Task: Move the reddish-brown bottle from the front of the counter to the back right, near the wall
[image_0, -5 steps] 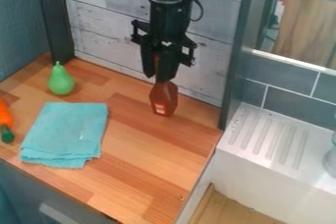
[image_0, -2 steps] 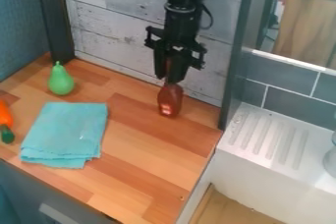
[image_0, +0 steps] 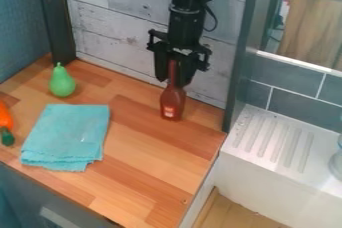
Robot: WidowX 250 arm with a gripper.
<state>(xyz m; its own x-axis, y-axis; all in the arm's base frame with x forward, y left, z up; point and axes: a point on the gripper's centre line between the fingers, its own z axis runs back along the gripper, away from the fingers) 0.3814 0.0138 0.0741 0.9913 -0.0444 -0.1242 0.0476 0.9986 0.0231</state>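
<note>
Pincer (image_0: 173, 81) had spread since the earlier frame, open about the neck of the brown bottle (image_0: 172, 104), upright on the table (image_0: 143, 147). Placing seemed done; backing away remained.

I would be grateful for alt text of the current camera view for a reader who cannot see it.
A black two-finger robot gripper, fingers open, straddles the neck of an upright reddish-brown bottle on a wooden counter. At picture left are a folded turquoise cloth, a green pear and an orange object with a green end.
</note>
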